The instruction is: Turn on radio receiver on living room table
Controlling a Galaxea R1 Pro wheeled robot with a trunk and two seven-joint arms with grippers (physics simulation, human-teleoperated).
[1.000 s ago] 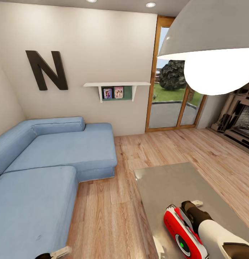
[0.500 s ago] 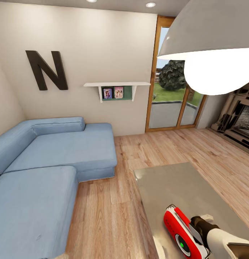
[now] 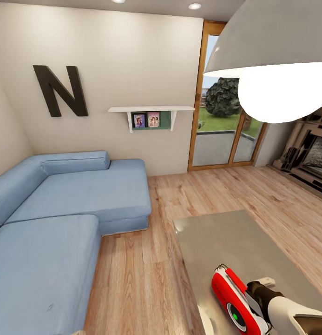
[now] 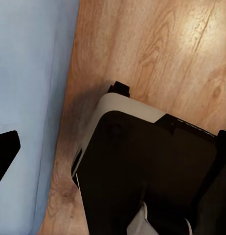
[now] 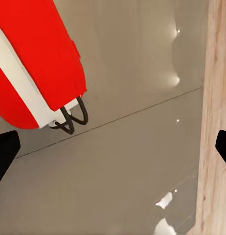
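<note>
You had the radio receiver [image 3: 235,302] standing on the table [image 3: 216,242] – your right gripper [image 3: 267,282] just beside it, fingers spread wide – away from the wall's big black "N" [image 3: 61,90].

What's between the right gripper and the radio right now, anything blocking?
Nothing visible. The right gripper sits just behind the radio receiver on the table; in the right wrist view there is bare tabletop beside the radio.

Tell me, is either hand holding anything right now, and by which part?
Nothing is held. The right hand is spread wide over the bare table, beside the radio receiver. The left hand's fingertip has only the sofa behind it.
</note>
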